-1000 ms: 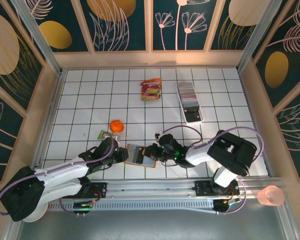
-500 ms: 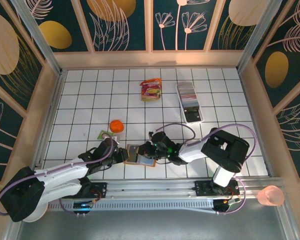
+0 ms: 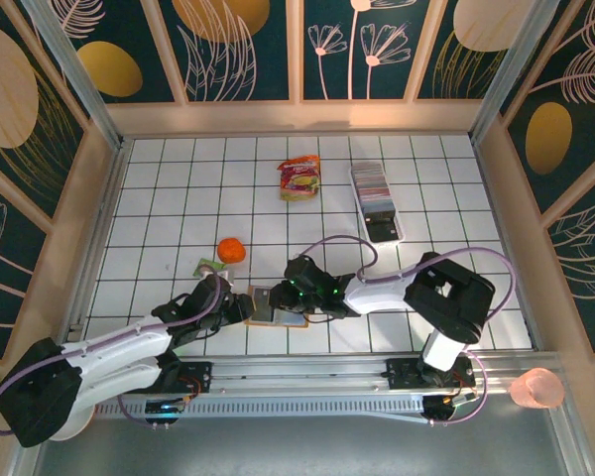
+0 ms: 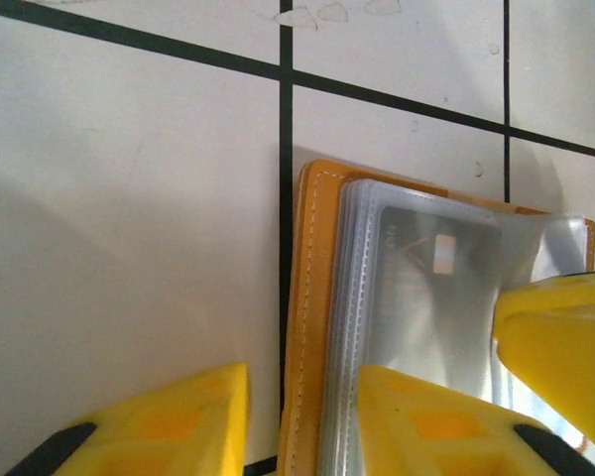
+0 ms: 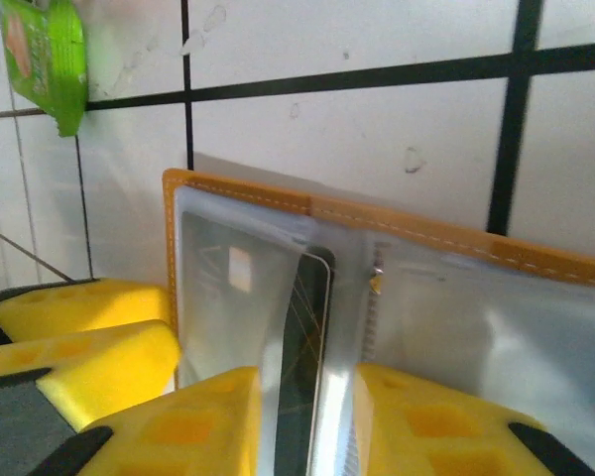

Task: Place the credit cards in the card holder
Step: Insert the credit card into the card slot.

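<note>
The orange-brown card holder [image 3: 278,305] lies open on the tiles near the front, its clear sleeves up. My left gripper [image 3: 244,304] straddles its left edge [image 4: 312,258]; the jaws [image 4: 302,397] stand open, with a gap beside the stitched rim. A grey card [image 4: 436,278] shows inside a sleeve. My right gripper [image 3: 299,291] hovers over the holder [image 5: 416,233] from the right. A dark credit card [image 5: 312,327] lies flat, partly in a sleeve, its uncovered end between the open fingers [image 5: 305,397], with a gap on each side. More credit cards [image 3: 374,188] fill the clear tray.
The long clear tray [image 3: 385,230] lies at the back right. A red-and-yellow snack packet [image 3: 299,178] is at the back centre. An orange ball [image 3: 230,250] and a small green packet [image 3: 208,266] sit just behind the left gripper. Wooden walls ring the tiled floor.
The right gripper has slid left over the card holder and let go of the dark card. The left gripper has loosened its hold on the holder's edge.
</note>
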You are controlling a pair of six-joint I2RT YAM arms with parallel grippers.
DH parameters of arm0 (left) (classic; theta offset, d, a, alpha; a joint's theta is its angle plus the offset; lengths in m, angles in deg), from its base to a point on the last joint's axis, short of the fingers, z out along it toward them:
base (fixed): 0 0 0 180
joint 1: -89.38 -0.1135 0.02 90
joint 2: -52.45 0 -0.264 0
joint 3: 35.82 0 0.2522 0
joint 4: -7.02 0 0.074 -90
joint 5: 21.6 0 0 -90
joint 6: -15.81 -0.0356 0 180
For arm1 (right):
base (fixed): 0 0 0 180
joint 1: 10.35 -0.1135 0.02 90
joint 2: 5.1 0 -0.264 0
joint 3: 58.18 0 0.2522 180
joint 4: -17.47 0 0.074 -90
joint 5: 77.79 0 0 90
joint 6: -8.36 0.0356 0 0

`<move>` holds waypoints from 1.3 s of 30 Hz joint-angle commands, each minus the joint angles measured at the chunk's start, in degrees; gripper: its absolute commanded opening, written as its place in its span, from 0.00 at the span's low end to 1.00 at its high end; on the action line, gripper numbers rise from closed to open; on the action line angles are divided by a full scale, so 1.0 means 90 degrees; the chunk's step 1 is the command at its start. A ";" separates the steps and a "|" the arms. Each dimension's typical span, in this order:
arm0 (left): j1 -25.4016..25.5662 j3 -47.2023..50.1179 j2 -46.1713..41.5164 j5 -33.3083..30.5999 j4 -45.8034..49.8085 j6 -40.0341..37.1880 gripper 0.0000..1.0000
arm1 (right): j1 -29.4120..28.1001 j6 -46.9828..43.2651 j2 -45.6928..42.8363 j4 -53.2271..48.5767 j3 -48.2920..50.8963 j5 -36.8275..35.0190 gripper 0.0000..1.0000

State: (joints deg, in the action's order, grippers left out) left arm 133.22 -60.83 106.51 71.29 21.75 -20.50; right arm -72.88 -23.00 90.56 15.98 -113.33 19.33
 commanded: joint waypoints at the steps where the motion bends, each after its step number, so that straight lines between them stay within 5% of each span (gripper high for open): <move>1: 0.0026 -0.0047 -0.0203 -0.0074 0.0520 0.0036 0.38 | -0.0052 -0.0467 -0.0498 -0.1098 -0.0250 -0.0701 0.34; 6: 0.0030 -0.0064 -0.0416 -0.0251 0.0686 0.0081 0.48 | -0.0049 -0.0695 -0.0747 -0.1561 -0.0294 -0.0869 0.33; 19: 0.0023 -0.0175 0.0162 0.0622 0.0237 -0.0051 0.45 | -0.0098 -0.0985 0.0152 -0.1092 -0.0692 -0.0535 0.00; 39: 0.0049 -0.0337 0.0213 0.1095 -0.0020 -0.0035 0.39 | -0.0153 -0.0857 0.0416 -0.0778 -0.0602 -0.0448 0.00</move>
State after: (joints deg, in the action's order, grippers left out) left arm 133.33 -62.73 108.02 78.81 23.37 -20.59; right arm -73.58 -30.74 93.46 8.00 -118.40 15.26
